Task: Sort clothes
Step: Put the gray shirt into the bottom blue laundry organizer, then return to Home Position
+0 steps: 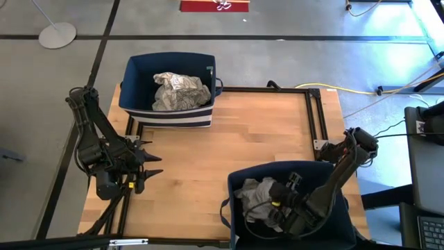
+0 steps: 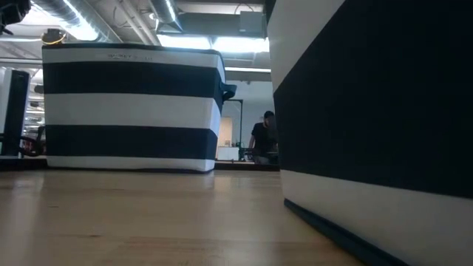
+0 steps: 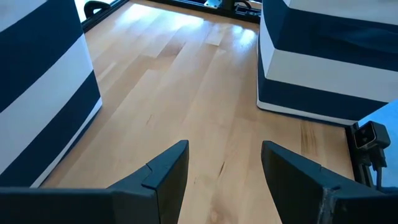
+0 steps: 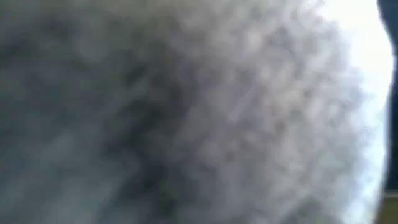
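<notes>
I had the right gripper (image 1: 269, 201) down inside the near bin (image 1: 333, 221), directly against the grey garment (image 1: 258, 194); I could not tell how its fingers stood. The left gripper (image 1: 149, 165) waited over the surface (image 1: 263, 132), fingers spread, empty, well apart from it.

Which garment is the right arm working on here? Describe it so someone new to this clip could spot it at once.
Start at the wooden table and find the navy bin at its near right corner, where the right gripper reaches in. The grey garment is bunched in that bin against the gripper. It is plain grey, unlike the white patterned garment in the striped bin at the far left.
</notes>
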You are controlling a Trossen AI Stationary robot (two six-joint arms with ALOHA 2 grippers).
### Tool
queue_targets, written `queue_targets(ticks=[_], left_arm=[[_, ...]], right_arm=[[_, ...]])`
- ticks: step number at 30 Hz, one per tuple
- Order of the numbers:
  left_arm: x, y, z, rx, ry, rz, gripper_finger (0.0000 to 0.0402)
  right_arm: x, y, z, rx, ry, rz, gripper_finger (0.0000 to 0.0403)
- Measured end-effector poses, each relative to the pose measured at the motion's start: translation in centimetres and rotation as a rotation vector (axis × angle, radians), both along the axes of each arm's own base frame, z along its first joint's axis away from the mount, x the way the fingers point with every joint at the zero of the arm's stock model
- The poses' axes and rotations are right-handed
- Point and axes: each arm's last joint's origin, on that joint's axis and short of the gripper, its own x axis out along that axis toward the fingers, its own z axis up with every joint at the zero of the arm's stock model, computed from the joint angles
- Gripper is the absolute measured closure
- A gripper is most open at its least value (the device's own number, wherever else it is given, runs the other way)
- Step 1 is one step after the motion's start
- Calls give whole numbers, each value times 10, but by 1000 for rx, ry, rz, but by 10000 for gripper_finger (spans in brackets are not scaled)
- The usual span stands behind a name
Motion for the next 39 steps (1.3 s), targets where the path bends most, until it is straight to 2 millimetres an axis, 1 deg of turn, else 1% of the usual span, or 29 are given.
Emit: queue_targets(ticks=[5,9,14,17,20,23,25,29,34,39], left_arm=[[0,0,0,3,2,-2,210],[0,0,0,2,2,-2,210],[0,0,0,14,5,-9,210],[0,0,0,17,6,-11,210],[0,0,0,25,8,-15,210],[0,0,0,32,8,-18,210],[0,0,0,26,5,-13,210],[2,2,0,36,7,-1,210],[7,6,0,86,20,8,210],[14,12,0,145,44,23,211]], right_arm=[[5,-2,29,132,120,6,216],[2,-2,63,218,156,30,187],[-5,-8,104,257,128,38,183],[-5,-10,123,272,49,66,191],[-2,-17,139,220,-44,118,201],[5,-28,148,94,-127,163,212],[13,-37,149,-10,-156,185,220],[30,-57,145,-172,-137,220,233],[56,-83,143,-257,-114,278,252],[84,-112,148,-224,-133,375,277]])
